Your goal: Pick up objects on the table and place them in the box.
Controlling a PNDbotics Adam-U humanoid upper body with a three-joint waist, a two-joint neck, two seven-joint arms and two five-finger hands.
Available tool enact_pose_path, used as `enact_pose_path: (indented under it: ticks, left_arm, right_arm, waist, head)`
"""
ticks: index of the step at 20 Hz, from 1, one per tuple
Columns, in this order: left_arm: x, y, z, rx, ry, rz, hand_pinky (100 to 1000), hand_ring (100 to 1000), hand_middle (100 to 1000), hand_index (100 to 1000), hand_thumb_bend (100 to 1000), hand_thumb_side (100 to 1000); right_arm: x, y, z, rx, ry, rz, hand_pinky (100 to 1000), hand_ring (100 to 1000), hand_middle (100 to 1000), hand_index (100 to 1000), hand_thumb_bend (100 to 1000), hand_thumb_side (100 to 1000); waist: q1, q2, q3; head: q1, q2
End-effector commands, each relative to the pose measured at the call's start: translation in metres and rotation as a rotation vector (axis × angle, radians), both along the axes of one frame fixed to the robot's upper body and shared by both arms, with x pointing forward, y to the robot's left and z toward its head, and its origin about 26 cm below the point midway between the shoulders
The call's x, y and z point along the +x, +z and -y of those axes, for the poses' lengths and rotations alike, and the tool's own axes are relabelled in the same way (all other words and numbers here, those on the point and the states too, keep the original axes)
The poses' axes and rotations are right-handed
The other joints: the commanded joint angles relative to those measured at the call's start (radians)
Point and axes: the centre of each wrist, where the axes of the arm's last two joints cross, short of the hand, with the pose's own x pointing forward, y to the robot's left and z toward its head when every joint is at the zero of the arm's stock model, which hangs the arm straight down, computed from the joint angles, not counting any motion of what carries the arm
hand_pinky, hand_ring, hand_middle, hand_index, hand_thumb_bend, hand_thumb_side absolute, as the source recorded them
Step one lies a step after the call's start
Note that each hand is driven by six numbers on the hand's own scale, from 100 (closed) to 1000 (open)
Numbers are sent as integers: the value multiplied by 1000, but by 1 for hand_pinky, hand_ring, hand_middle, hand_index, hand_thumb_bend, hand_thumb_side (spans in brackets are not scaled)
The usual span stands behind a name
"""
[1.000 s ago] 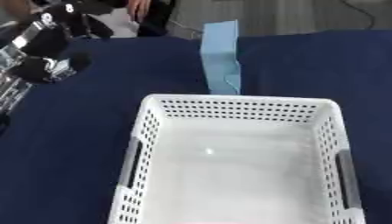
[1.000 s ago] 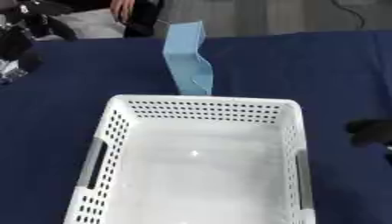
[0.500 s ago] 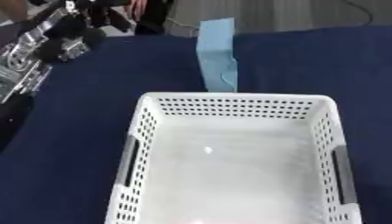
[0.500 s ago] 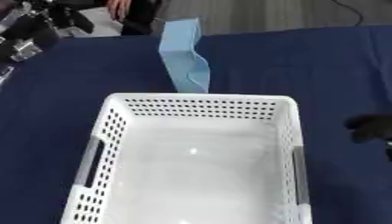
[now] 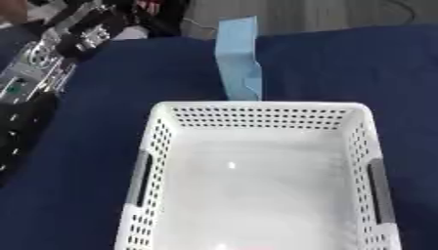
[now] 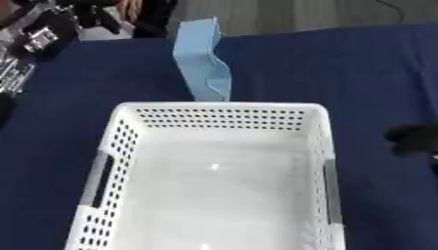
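My left hand (image 5: 60, 39) is raised at the far left over the blue worktop (image 5: 359, 63), though I cannot tell how its fingers are set. My right hand (image 6: 417, 139) shows dark at the right edge, its fingers unclear too. The light blue box (image 5: 239, 58) stands upright just beyond the white basket (image 5: 163, 122), whose inside is bare.

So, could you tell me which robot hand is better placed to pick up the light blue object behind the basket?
Probably the left robot hand: it is raised at the far left, level with the light blue object. The right robot hand is raised beside the white basket.
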Motion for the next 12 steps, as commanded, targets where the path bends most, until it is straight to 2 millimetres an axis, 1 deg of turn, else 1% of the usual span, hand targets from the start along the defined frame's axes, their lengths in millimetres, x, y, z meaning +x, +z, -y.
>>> enact_pose_path:
  ticks: [1, 9, 12]
  left_arm:
    - [1, 13, 2, 39, -4, 42, 695, 690, 811, 840, 280, 641]
    - [9, 18, 9, 91, -12, 78, 699, 694, 807, 840, 279, 637]
    - [11, 20, 9, 123, 0, 96, 693, 691, 806, 844, 290, 618]
  right_arm:
    - [-1, 8, 2, -152, 89, 428, 774, 675, 686, 100, 100, 849]
    - [-1, 11, -1, -146, 106, 421, 772, 674, 685, 100, 100, 848]
    - [0, 12, -1, -144, 112, 420, 771, 673, 685, 100, 100, 849]
  waist:
    - [1, -17, -3]
    - [10, -17, -21]
    - [11, -18, -26]
  head:
    - [11, 11]
    - [12, 7]
    - [13, 6]
